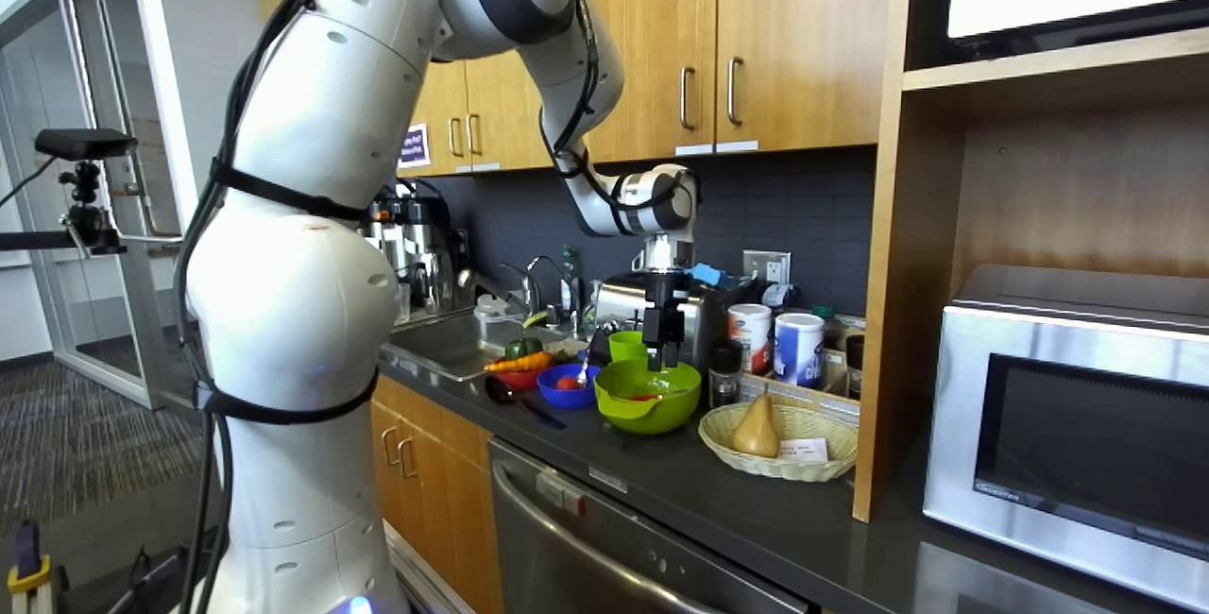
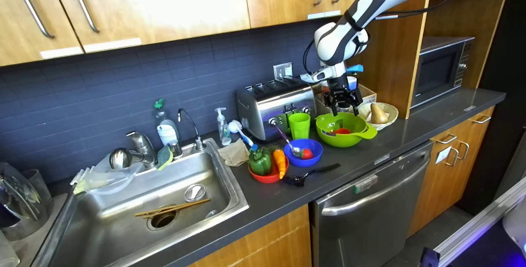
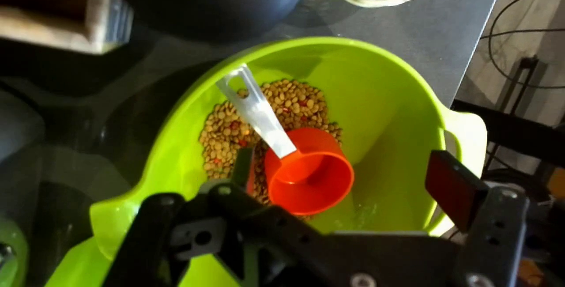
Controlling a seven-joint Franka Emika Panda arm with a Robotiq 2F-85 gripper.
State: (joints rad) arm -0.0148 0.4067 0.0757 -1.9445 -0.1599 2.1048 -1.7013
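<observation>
My gripper (image 3: 346,176) stands open over a lime-green bowl (image 3: 388,88), its fingers wide apart and nothing gripped. Inside the bowl an orange-red measuring cup (image 3: 309,185) lies tilted, its mouth toward the wrist camera. The cup's pale metal handle (image 3: 260,115) points to the bowl's rim, across a heap of brown lentils (image 3: 300,97). In the wrist view one finger is just beside the cup over the lentils, the other over the bowl's handle side. Whether a fingertip touches the cup cannot be told. Both exterior views show the gripper (image 2: 345,111) pointing down at the bowl (image 1: 652,416).
Beside the bowl stand a green tumbler (image 2: 299,126), a blue bowl (image 2: 314,159) with a strawberry and spoon, and a red bowl (image 2: 265,179) of vegetables. A black ladle (image 2: 322,169) lies in front. Behind is the toaster (image 2: 283,104); a basket (image 1: 798,470) holds a pear (image 1: 757,430).
</observation>
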